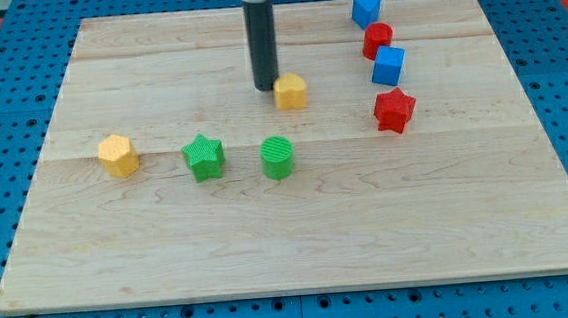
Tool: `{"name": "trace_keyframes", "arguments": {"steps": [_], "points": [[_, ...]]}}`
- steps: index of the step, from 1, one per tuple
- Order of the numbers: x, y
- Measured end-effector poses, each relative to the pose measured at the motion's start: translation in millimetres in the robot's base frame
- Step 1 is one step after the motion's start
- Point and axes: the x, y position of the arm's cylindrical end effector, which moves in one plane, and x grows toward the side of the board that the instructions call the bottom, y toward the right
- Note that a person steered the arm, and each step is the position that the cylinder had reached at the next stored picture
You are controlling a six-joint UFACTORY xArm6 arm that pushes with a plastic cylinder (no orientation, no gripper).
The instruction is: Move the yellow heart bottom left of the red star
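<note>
The yellow heart (291,91) lies near the board's upper middle. My tip (265,87) stands just at its left side, touching or nearly touching it. The red star (394,109) lies to the right of the heart and a little lower, well apart from it.
A blue block (388,66), a red block (377,39) and another blue block (366,11) form a column above the red star. A green star (204,157), a green cylinder (277,157) and a yellow hexagon (118,156) lie left of centre on the wooden board (300,248).
</note>
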Motion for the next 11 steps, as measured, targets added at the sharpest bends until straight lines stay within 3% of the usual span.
{"name": "trace_keyframes", "arguments": {"steps": [1, 3, 4, 5, 7, 9, 11], "points": [[47.0, 23.3], [-3.1, 31.3], [28.4, 75.1], [79.3, 77.3], [66.7, 80.6], [63.1, 1.9], [66.8, -31.9]]}}
